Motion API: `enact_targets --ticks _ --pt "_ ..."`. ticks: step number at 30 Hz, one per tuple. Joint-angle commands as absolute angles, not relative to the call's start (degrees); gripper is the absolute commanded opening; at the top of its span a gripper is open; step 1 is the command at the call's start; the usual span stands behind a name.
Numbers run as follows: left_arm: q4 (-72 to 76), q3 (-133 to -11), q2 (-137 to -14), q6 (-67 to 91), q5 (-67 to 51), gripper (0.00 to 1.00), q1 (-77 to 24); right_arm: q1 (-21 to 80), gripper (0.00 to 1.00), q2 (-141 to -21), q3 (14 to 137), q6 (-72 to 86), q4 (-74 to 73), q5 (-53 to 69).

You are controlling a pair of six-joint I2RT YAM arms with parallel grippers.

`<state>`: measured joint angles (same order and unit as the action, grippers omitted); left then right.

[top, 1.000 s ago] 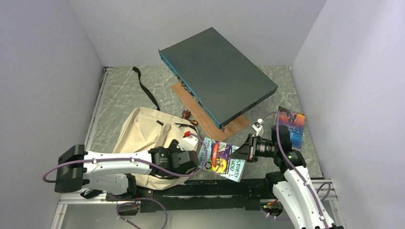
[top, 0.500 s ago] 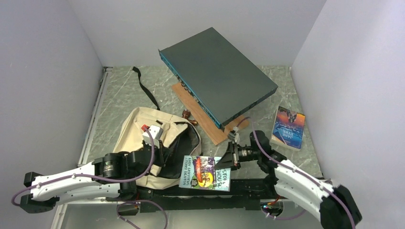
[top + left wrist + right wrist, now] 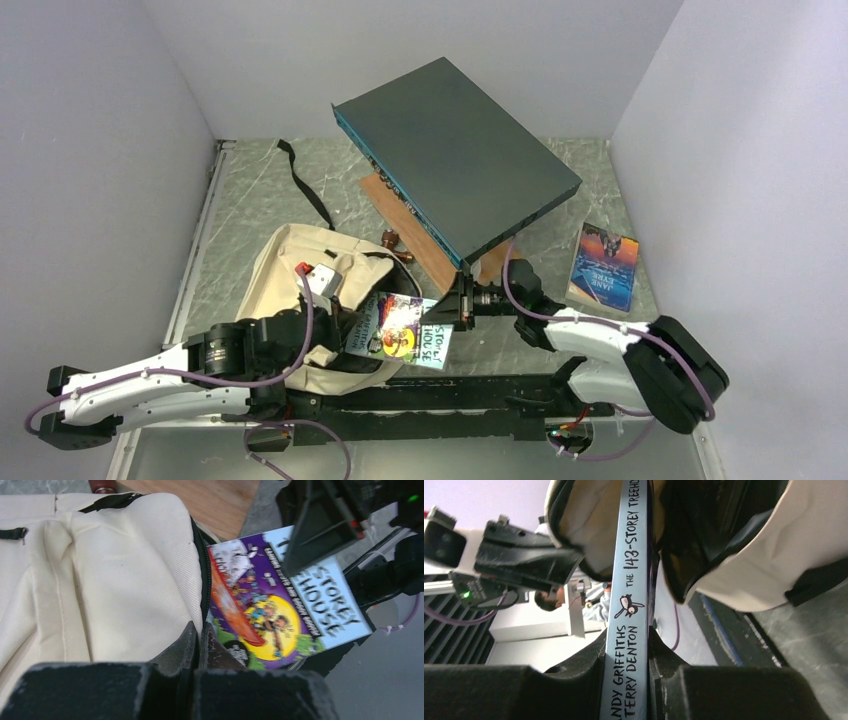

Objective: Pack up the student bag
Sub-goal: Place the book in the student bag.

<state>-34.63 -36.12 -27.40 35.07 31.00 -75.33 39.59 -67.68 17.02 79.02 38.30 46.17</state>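
Here, student bag [image 3: 280, 275] lies lengthwise near-to-far; its opening faces right toward book [image 3: 400, 327].

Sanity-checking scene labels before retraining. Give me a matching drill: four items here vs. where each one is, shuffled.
1 Treehouse book
2 blue book
3 grey box
4 student bag

A opening rim pinched by left fingers
B flat on table, unheld
C above wooden board
D spine clamped in right fingers

Pairs: 1-D, 2-B, 3-C, 4-A
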Motion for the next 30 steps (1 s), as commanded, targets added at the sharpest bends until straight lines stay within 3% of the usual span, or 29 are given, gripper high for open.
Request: enact_targets --ticks 1,11,14,17,20,25,30 --pt "-26.53 -38.25 -26.15 32.15 27.03 0.00 -75.23 40.91 0.00 -74.61 19.51 77.41 55.11 41.66" --pt "-24.81 -37.63 -28.18 31.98 23.63 0.00 -75.23 45.75 0.00 -101.54 25.68 80.27 86.89 37.00" --pt "-24.51 -37.31 -28.73 32.35 23.45 0.00 -75.23 46.31 0.01 -107.85 28.74 82.10 89.27 34.96" --pt "-25.25 -37.15 -29.08 33.03 23.35 0.00 -75.23 45.67 0.41 -108.31 26.88 81.61 84.48 32.88" --pt "-25.33 -36.19 -28.41 33.87 23.02 0.00 -75.23 45.49 0.65 -103.27 26.51 75.54 66.83 32.79" --pt "-24.72 -34.39 -26.93 34.53 22.61 0.00 -75.23 45.20 0.88 -93.67 23.27 68.67 47.75 29.76" --pt "-24.89 -33.76 -26.46 34.78 22.35 0.00 -75.22 45.25 0.93 -85.55 20.27 66.83 39.87 27.99"
